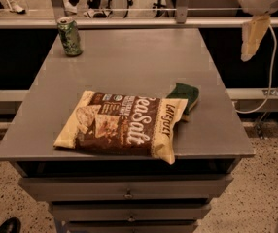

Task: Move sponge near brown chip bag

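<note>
Resting against the right end of the brown chip bag (124, 123), the sponge (186, 94) lies on the worktop (139, 57) with its dark green face up. One corner seems tucked just behind the bag's pale yellow edge. The end effector (234, 18) hangs high at the upper right, beyond the worktop's edge, its two fingers spread wide and holding nothing. Judged from this layout, the placement looks done, so the risks left are small. A low sweep of the arm across the right side could clip the sponge and push it toward the nearby right edge, or drag the light bag away from it. The green soda can (70, 36) at the far left corner stands well apart and looks safe from any such pass.
</note>
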Controlling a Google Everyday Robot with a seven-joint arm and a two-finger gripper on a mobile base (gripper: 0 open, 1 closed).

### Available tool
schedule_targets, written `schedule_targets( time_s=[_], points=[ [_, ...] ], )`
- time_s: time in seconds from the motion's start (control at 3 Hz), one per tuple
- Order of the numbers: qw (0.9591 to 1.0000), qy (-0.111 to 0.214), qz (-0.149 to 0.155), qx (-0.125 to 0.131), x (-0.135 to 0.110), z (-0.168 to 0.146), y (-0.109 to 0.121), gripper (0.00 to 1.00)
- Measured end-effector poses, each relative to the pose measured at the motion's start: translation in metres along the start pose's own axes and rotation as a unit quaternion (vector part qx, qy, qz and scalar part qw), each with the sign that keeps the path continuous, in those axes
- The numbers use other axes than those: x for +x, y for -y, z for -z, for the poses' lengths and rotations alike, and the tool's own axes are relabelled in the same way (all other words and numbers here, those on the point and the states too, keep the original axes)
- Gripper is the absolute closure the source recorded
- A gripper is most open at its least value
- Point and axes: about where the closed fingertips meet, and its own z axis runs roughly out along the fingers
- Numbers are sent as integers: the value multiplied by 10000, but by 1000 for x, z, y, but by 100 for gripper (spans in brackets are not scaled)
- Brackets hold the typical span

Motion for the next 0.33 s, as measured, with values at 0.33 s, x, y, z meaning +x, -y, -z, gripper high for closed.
schedule_targets(
  time_s=[0.33],
  points=[
    [9999,2,93,83,-6,4,9,0]
  ],
)
